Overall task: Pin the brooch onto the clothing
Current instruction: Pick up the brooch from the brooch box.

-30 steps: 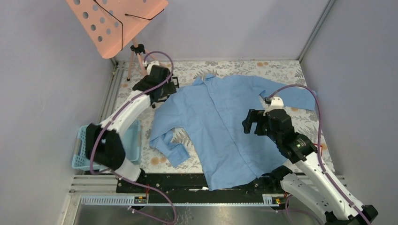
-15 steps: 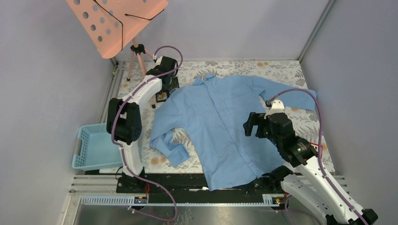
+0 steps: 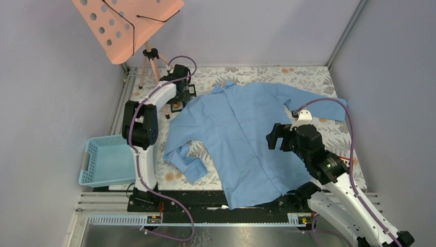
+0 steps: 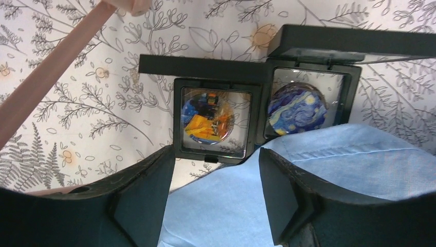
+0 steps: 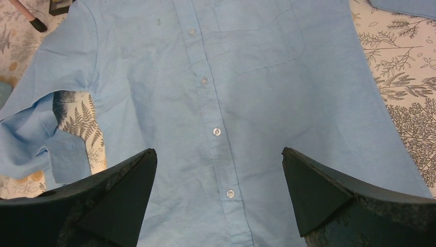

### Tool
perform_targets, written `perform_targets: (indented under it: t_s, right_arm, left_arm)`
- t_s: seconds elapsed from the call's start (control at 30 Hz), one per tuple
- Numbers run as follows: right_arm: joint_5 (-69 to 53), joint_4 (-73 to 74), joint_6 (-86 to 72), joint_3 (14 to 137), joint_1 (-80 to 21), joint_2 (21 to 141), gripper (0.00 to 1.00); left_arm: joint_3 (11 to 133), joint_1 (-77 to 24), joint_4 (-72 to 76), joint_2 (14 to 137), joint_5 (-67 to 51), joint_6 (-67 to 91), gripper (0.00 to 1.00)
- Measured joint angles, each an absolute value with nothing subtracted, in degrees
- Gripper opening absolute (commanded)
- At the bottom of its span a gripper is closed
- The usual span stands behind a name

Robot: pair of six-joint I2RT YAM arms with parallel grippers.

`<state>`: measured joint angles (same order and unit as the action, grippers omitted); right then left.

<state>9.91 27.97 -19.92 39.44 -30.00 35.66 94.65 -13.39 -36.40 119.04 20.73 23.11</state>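
Blue shirt (image 3: 241, 134) unmoved; left claw (image 4: 216, 170), parted, moved in over boxed orange brooch (image 4: 208, 119); right claw (image 5: 218, 154) wide open.

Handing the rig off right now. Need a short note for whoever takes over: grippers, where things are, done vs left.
Left gripper: open, empty, just short of the orange brooch's case.
Right gripper: open, empty, hovering over the shirt's button line.
Shirt: spread flat, front up, buttoned.
Brooches: orange brooch and blue brooch, each in an open black case by the shirt's shoulder on the left arm's side. Shirt fabric laps over the blue one's case.
Done: no brooch picked up, nothing pinned.
Left: take a brooch out, carry it to the shirt, pin it on.
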Motion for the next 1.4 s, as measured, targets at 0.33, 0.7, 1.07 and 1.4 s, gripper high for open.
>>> perform_targets:
  t_s: [0.33, 0.7, 1.07, 1.4]
  right_arm:
    - [9.82, 28.01, -20.43, 39.03, -30.0, 34.22, 0.99]
    - [9.82, 28.27, -20.67, 38.57, -30.0, 33.36, 1.0]
    - [9.85, 29.34, -20.84, 37.63, -30.0, 32.99, 1.0]
    - [9.87, 29.85, -20.84, 37.63, -30.0, 32.71, 1.0]
  left_arm:
    - [97.82, -11.29, -36.49, 121.01, 18.72, 22.55, 0.63]
    - [99.88, -10.92, -38.04, 125.47, 16.73, 22.55, 0.58]
    - [99.94, -10.9, -39.35, 125.62, 17.58, 23.42, 0.57]
    - [100.49, -10.04, -39.7, 125.75, 17.34, 23.83, 0.57]
